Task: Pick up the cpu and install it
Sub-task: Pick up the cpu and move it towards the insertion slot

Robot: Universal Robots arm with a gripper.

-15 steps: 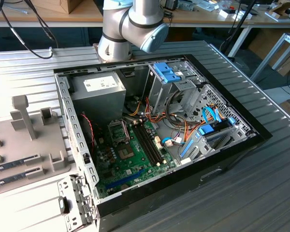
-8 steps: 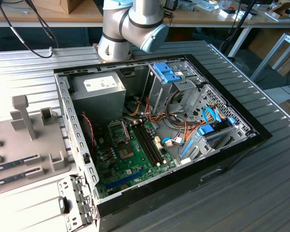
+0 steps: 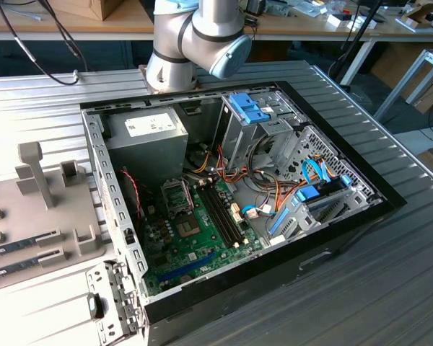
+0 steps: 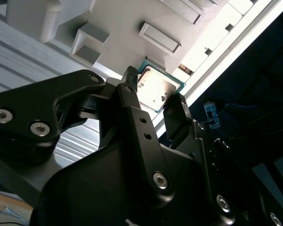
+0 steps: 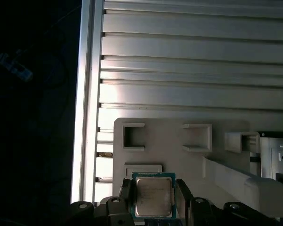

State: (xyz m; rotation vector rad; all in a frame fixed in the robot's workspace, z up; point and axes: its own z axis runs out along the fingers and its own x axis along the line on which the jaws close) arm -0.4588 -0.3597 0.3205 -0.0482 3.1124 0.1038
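Pinching the small, square, silver-topped, green-rimmed cpu by opposite edges between narrowly parted fingers, over the grey tray.

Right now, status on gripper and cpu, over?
Gripper shut on cpu, fingers at opposite edges. It hangs over grey tray, outside computer case. No obstruction seen around it.

Open computer case laid on ribbed metal table, robot arm seen at its far edge, power-supply box and green motherboard exposed inside, grey fixture tray with memory sticks placed at the edge on the exterior view's left
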